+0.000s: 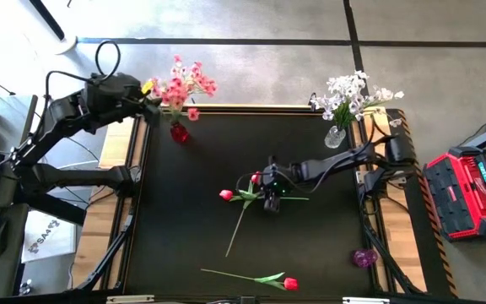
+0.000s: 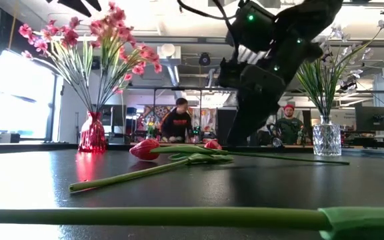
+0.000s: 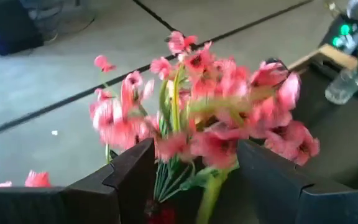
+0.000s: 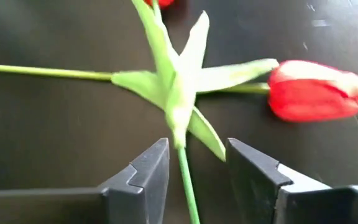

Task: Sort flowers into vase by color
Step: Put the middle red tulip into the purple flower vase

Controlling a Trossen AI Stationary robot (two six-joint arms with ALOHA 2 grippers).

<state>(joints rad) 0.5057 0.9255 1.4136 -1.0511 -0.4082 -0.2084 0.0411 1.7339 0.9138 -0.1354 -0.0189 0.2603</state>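
Note:
Two red tulips lie crossed at the table's middle (image 1: 245,196); a third (image 1: 260,278) lies near the front edge. My right gripper (image 1: 270,196) is open just above the crossed pair. Its fingers (image 4: 143,177) stand on either side of one tulip's green stem (image 4: 185,171) below the leaves, without touching it. The other tulip's red head (image 4: 316,90) lies just beyond. My left gripper (image 1: 152,100) is open at the far left. Its fingers (image 3: 135,177) stand on either side of the pink spray (image 3: 216,118), which stands in the red vase (image 1: 178,133).
A clear vase (image 1: 335,135) with white blossoms (image 1: 354,91) stands at the far right corner. A small purple vase (image 1: 364,257) sits at the table's right edge. People show in the room beyond the table (image 2: 177,123).

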